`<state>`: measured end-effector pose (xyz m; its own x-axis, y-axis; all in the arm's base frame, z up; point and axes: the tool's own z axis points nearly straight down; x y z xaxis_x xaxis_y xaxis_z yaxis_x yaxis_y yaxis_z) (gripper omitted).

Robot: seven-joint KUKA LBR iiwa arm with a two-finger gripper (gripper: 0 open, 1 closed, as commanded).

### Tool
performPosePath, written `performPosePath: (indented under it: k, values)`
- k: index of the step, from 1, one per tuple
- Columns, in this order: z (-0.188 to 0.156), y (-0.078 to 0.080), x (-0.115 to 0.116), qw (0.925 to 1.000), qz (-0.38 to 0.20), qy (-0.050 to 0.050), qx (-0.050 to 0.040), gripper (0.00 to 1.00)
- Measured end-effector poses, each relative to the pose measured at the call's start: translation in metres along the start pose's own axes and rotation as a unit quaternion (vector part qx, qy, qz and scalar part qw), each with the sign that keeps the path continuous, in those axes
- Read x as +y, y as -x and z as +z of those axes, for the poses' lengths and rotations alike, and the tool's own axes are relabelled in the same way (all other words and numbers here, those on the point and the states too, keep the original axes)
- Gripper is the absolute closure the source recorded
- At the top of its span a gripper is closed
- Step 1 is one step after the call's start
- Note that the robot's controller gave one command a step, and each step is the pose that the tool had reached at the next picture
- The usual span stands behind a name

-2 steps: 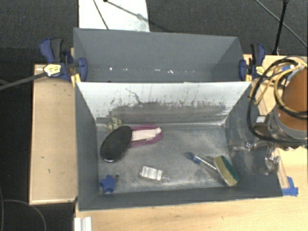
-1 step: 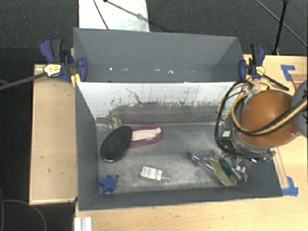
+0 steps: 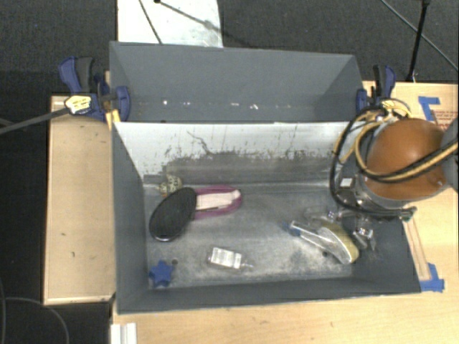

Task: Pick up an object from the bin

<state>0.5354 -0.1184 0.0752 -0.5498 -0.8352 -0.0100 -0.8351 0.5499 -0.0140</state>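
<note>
I am at the right side of the grey bin (image 3: 136,192), low down near its floor. My round orange cover (image 3: 401,160) sits on top of me, with yellow and black cables (image 3: 356,145) looped around it. My jaws hang under the cover, and I cannot tell if they are spread apart or pressed together, because the cover and the dark metal parts hide them. Just beside my jaws, a little to the left and toward the front of the bin, lies a long pale thing (image 3: 324,238). It is shiny and silvery at its left end and creamy yellow at its right end. It lies flat and slanted on the bin floor. Its yellow end is right next to my jaws, but I cannot tell if we touch. Nothing else lies close to it. Far off on the left side lies a black oval thing (image 3: 172,214), and a pink and white thing (image 3: 217,201) touches it on its right. A small tan thing (image 3: 170,186) sits just behind the black one, by the back wall. Near the front lies a small shiny packet (image 3: 228,258), all by itself. A little blue star-shaped thing (image 3: 162,273) sits in the front left corner.
</note>
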Motion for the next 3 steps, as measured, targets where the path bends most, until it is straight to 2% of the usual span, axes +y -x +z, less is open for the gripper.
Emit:
performPosePath:
  k: [1,2,3]
  values:
    - [-0.0006,0.0006,0.0020,1.0000,-0.001,0.001,0.0006,1.00]
    - [0.0024,-0.0004,0.0051,1.0000,-0.001,0.005,0.0024,0.00]
    - [0.0025,-0.0009,0.0050,1.0000,0.000,0.006,0.0029,1.00]
